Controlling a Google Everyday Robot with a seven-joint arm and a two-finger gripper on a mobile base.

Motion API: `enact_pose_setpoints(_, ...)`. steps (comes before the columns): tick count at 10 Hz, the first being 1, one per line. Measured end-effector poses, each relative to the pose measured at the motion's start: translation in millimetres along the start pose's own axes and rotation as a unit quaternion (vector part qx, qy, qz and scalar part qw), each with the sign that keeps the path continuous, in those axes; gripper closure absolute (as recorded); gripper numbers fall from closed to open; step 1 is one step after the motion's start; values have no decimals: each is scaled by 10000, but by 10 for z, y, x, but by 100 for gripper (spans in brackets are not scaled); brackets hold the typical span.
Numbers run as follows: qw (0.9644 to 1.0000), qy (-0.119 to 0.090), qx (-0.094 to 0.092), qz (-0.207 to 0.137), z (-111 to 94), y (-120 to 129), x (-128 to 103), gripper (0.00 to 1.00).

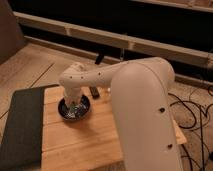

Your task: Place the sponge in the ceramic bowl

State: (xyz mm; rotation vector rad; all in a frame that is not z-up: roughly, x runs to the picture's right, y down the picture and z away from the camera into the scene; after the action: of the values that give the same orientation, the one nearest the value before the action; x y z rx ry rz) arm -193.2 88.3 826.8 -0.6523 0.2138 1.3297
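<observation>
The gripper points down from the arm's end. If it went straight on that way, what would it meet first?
Most likely the inside of the ceramic bowl, which lies directly under the gripper on the wooden table; depth is unclear.

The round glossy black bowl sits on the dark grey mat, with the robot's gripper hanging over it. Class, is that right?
Not quite. The camera view shows the round glossy black bowl on the light wooden tabletop, beside the dark grey mat, not on it. The gripper hangs over the bowl.
</observation>
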Motion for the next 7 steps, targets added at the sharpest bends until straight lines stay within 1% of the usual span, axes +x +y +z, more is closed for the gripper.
enact_pose_setpoints(1,10000,0,0,1,0,0,0,57)
enact_pose_setpoints(2,10000,-1,-1,1,-1,0,0,48)
enact_pose_setpoints(4,10000,-1,-1,2,-1,-1,0,26)
enact_pose_setpoints(5,10000,-1,0,3,-1,-3,0,22)
enact_pose_setpoints(7,10000,-1,-1,5,-1,-4,0,20)
